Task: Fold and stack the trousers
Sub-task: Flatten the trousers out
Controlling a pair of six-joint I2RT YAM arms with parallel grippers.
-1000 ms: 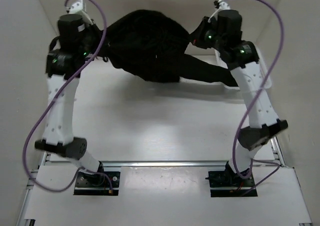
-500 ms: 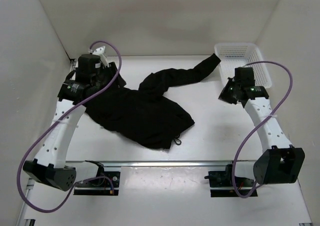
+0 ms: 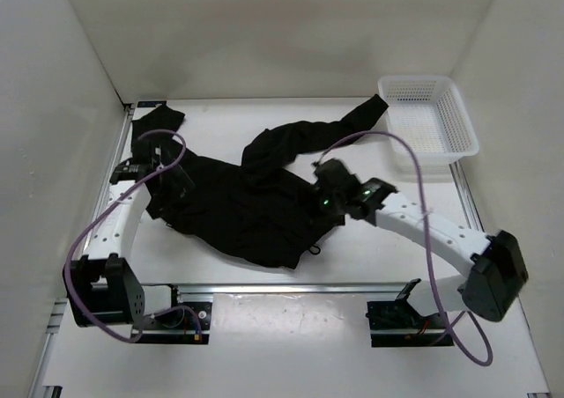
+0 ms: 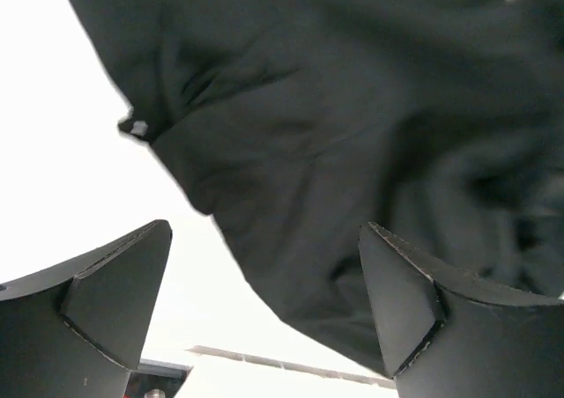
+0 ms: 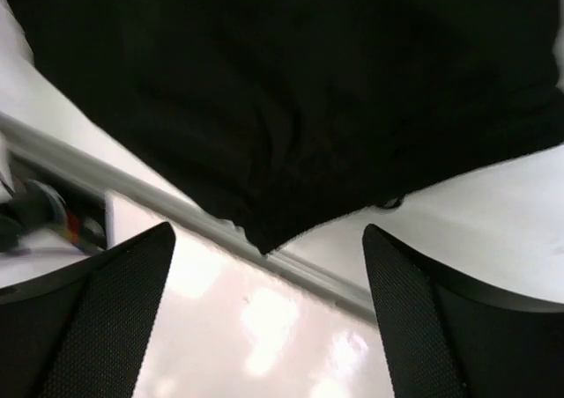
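The black trousers (image 3: pixel 247 209) lie crumpled on the white table. One leg (image 3: pixel 361 118) stretches toward the back right, and another end (image 3: pixel 159 116) lies at the back left corner. My left gripper (image 3: pixel 176 182) sits low at the cloth's left edge. Its jaws stand open, and the trousers (image 4: pixel 352 107) lie just beyond the left gripper (image 4: pixel 264 231), not between the fingers. My right gripper (image 3: pixel 322 192) hovers over the cloth's right side. The right gripper (image 5: pixel 269 231) is open too, with the trousers' hem (image 5: pixel 308 81) past its fingers.
A white mesh basket (image 3: pixel 467 143) stands at the back right, with the trouser leg's end touching its left corner. A metal rail (image 3: pixel 291 286) runs along the table's near edge in front of the arm bases. White walls enclose the left, back and right sides.
Both grippers held the trousers aloft a second ago. They have let go and opened, and the cloth now lies on the table. Both arms came down, the right one swinging left over the cloth.
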